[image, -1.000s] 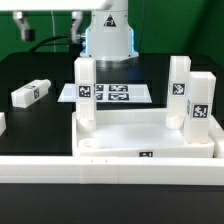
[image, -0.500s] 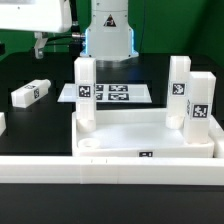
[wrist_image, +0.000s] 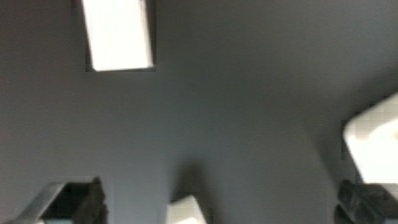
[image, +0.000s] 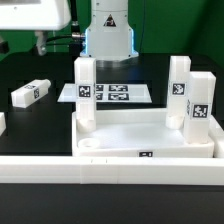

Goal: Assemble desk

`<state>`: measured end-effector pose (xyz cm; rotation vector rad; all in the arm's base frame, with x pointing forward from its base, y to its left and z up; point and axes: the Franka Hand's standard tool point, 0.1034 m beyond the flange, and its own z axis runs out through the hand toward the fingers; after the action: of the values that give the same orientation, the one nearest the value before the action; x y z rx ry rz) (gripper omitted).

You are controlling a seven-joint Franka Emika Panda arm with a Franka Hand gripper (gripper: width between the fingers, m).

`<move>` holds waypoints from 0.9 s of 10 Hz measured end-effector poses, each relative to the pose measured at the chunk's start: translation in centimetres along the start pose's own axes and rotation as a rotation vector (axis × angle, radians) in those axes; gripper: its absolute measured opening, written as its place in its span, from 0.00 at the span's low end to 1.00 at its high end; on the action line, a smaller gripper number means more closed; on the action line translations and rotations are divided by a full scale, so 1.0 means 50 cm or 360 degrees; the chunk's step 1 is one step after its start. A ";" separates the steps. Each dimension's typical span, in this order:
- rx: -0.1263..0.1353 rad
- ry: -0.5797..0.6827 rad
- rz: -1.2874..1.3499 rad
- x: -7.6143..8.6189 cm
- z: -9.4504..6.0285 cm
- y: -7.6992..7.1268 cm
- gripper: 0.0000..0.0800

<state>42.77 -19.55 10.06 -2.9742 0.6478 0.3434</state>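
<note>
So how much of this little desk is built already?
Three legs already stand upright in the tabletop corners. Nothing is in hand: the gripper hangs open and empty above the table, toward the exterior view's left. One loose leg lies on the black table on that side; the near socket looks unfilled, so that leg is what remains.
</note>
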 end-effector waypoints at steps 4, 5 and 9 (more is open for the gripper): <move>-0.0008 -0.0424 0.0057 -0.021 0.034 0.027 0.81; -0.0010 -0.0501 0.0065 -0.023 0.037 0.029 0.81; 0.0029 -0.0752 -0.0082 -0.044 0.068 0.047 0.81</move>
<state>39.17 -20.40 7.21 -2.7262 0.5096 0.9849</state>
